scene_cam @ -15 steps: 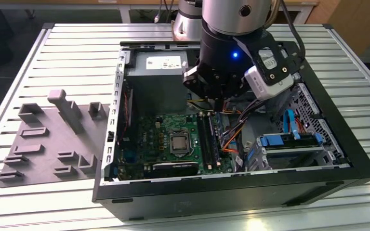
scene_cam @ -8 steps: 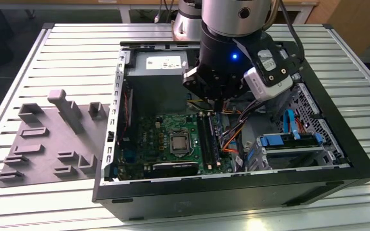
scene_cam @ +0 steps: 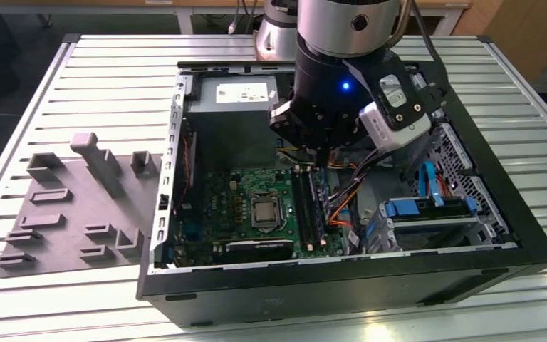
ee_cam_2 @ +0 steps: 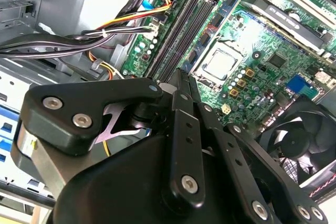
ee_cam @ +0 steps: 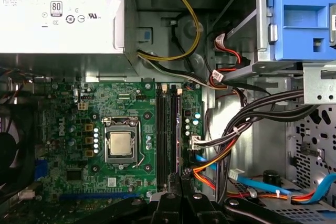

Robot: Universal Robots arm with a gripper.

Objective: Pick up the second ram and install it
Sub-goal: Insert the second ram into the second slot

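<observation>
My gripper (scene_cam: 327,162) hangs inside the open computer case over the green motherboard (scene_cam: 240,192). Its fingers are shut together on the end of a thin memory stick. In both wrist views the gripper (ee_cam_2: 180,74) (ee_cam: 181,178) points at one end of the long black memory slots (ee_cam: 168,129). A long dark stick, seemingly the second ram (ee_cam: 175,129) (scene_cam: 304,203), is held by the fingertips above the board. Another dark strip (ee_cam: 161,129) lies beside it.
The grey power supply (scene_cam: 236,92) sits at the back of the case and a bundle of cables (ee_cam: 231,129) runs beside the slots. A blue drive bay (scene_cam: 426,206) is at the exterior view's right. The grey holder tray (scene_cam: 74,206) lies outside the case at the left.
</observation>
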